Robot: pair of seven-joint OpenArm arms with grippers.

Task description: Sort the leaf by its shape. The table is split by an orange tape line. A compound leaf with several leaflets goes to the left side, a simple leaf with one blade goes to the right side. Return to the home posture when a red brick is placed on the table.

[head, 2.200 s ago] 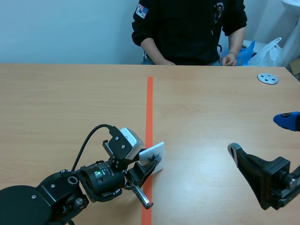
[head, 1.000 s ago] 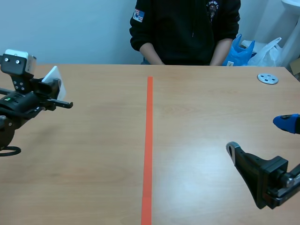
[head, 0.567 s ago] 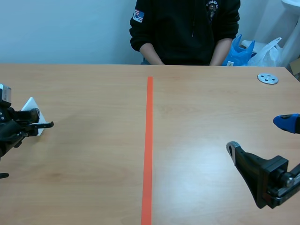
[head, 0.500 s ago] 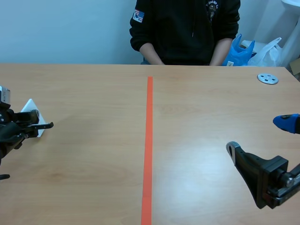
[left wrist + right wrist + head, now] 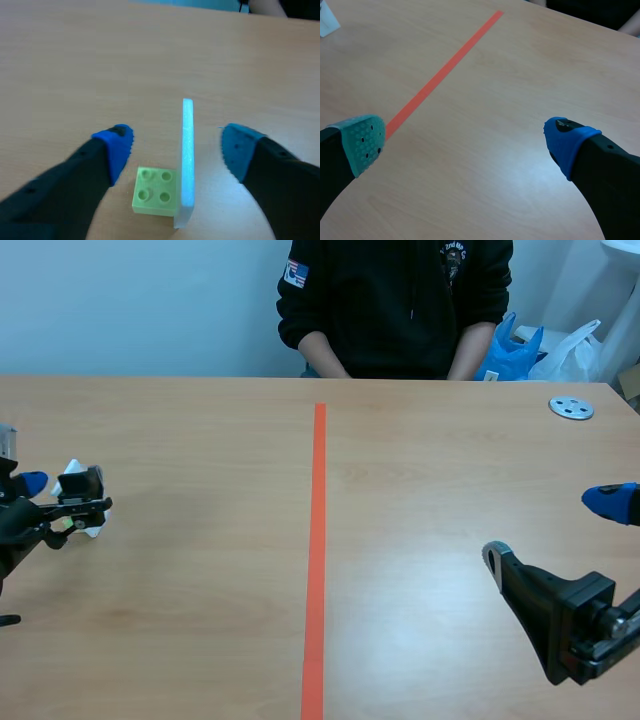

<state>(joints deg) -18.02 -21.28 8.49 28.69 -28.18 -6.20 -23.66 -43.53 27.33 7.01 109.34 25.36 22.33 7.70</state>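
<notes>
Left claw (image 5: pixel 175 142) open, straddling upright white card (image 5: pixel 187 150); wrist view reveals its green brick base (image 5: pixel 154 191), unclear from scene view. Right claw (image 5: pixel 465 137) open.

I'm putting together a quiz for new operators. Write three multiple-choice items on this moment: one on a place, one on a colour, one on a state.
1. Where does the white card stand?
A) left of the orange line
B) right of it
C) on it

2. What colour is the brick at the card's foot?
A) red
B) green
C) blue

3. How do the fingers of the left gripper stand?
A) shut on the card
B) open, one on each side of the card
C) shut on nothing

Answers: 1 A, it stands near the table's left edge. 2 B, the studs are pale green. 3 B, there are gaps on both sides.
</notes>
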